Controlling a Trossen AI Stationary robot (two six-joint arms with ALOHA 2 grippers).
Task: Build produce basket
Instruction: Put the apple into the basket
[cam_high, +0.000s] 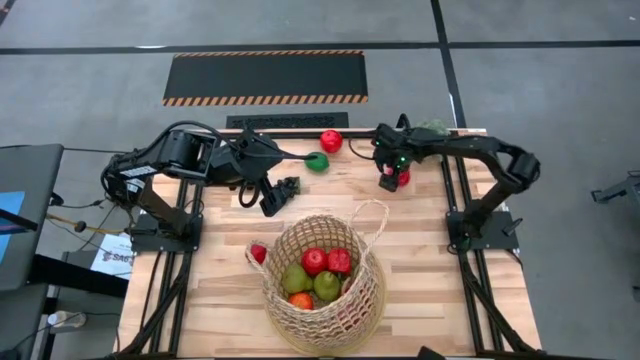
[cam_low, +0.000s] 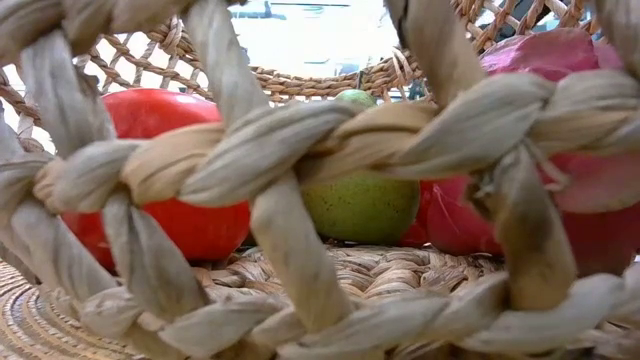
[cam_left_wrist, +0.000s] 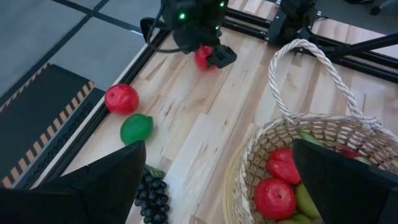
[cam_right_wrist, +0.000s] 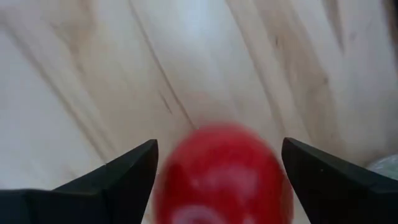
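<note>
The tan wicker basket stands on the near middle of the table with red and green fruits inside; the low view looks through its weave at them. My left gripper hovers open left of the basket's handle, above a dark grape bunch lying on the table. A red fruit and a green lime lie near the far edge. My right gripper is at the far right, with a red round fruit between its fingers. My right gripper has the red round fruit's sides between its two fingers, which point down from above. The fruit fills the whole gap between them. Whether it is lifted clear or rests on the table, I cannot tell.
Another red fruit lies on the table against the basket's left wall. The basket's loop handle stands up on its far right side. A pale green spiky ball sits by the right arm at the far edge. Bare wood lies between the grippers.
</note>
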